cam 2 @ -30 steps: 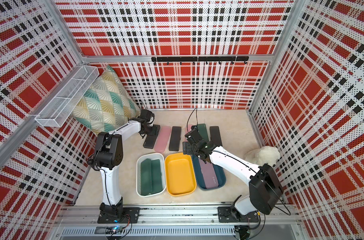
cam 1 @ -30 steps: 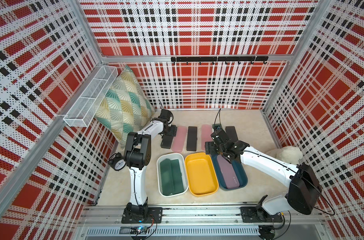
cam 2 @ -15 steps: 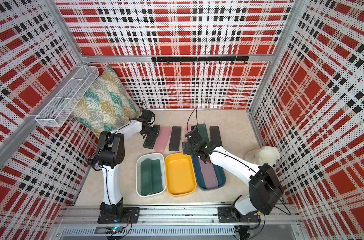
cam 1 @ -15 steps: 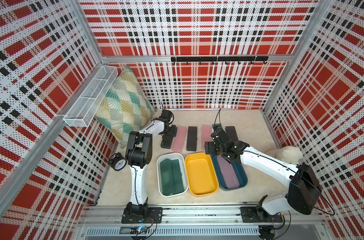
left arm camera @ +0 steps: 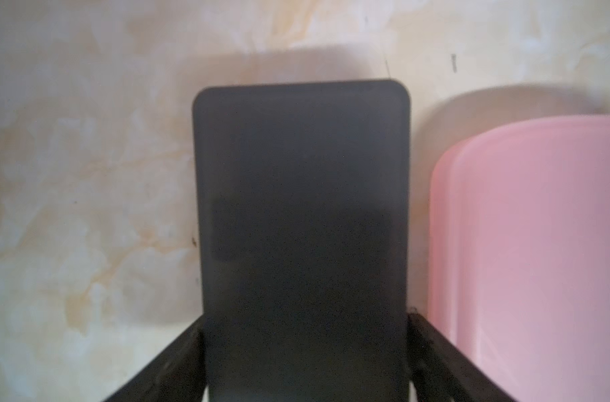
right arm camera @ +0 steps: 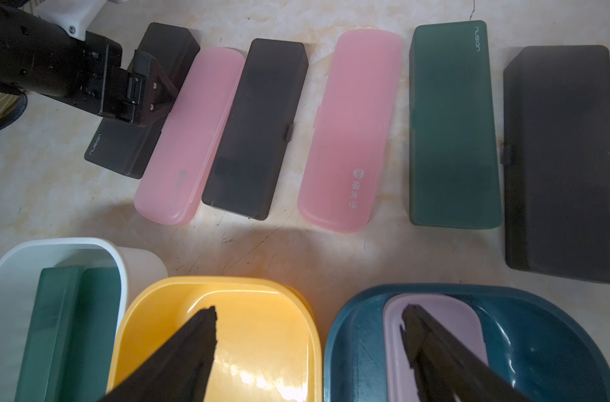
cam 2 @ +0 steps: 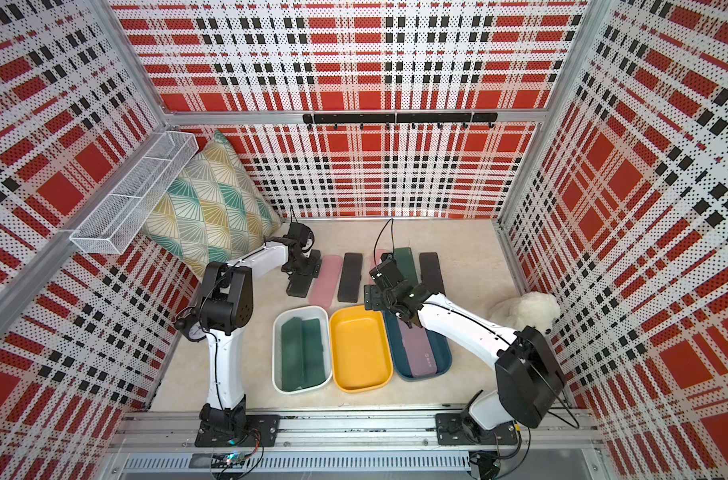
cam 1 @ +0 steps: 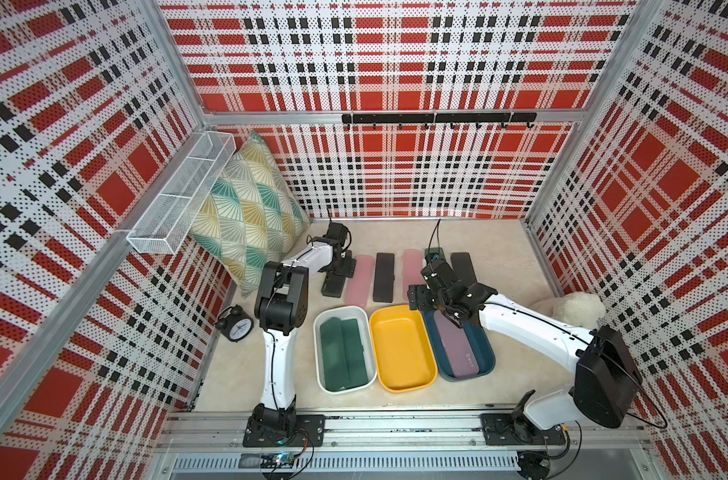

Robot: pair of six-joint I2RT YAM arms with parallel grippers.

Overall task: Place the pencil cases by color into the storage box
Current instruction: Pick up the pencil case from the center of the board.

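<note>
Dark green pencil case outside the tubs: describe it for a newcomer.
Start at the dark blue tub. In the row beyond it, look between a pink case and the end black case. That one is the row's only dark green pencil case.

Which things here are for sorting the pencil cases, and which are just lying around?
For the job: black pencil cases, pink pencil cases, green pencil cases, white tub, yellow tub, blue tub.

Just lying around: cushion, alarm clock, plush toy, wire basket, hook rail.
</note>
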